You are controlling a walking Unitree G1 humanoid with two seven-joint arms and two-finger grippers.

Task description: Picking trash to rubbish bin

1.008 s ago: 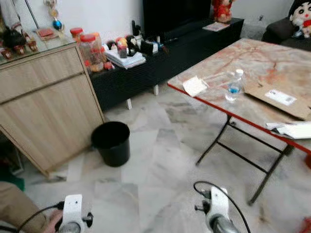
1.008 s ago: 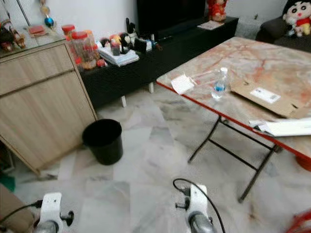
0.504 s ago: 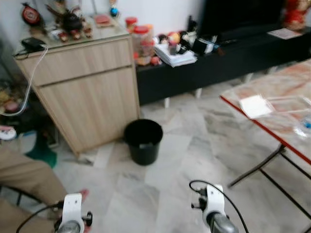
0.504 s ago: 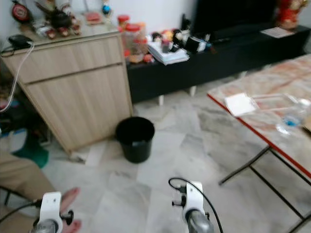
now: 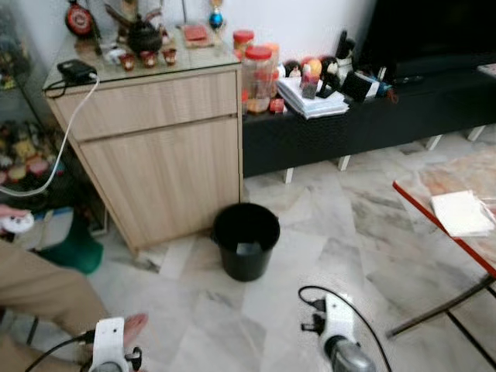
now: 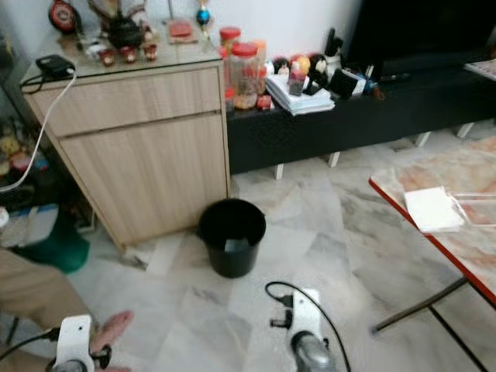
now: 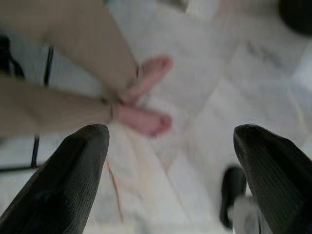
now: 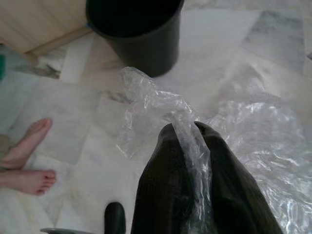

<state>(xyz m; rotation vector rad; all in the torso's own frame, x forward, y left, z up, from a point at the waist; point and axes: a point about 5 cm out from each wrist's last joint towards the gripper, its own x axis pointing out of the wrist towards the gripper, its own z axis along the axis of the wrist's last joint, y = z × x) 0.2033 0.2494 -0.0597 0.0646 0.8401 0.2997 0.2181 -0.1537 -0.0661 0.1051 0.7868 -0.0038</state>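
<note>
Here the right claw (image 8: 187, 141) pinches a thin plastic wrap (image 8: 161, 117) short of the bin (image 5: 246, 239); flimsy film could slip or drift past it. Left claw (image 7: 170, 161) gapes empty.

The right tool (image 8: 185, 141) has black, finely ribbed fingers (image 8: 163, 185), and the plastic film (image 8: 161, 112) pinched between them is clear with whitish, glinting creases. Ahead of it the rubbish bin (image 5: 246, 240) is plain black, inside and out. The floor (image 5: 341, 256) under both tools is pale grey-white marble tile with darker grey veining. Behind the bin, the cabinet (image 5: 159, 155) is light wood grain. The low unit (image 5: 364, 116) beside it is black. The table (image 6: 457, 209), off to the right tool's side, has a pinkish marbled top with a red edge; the sheet (image 6: 432, 208) on it looks white, though blurred. The left tool (image 7: 170, 185) is black too, above tan trouser legs (image 7: 53, 112).
</note>
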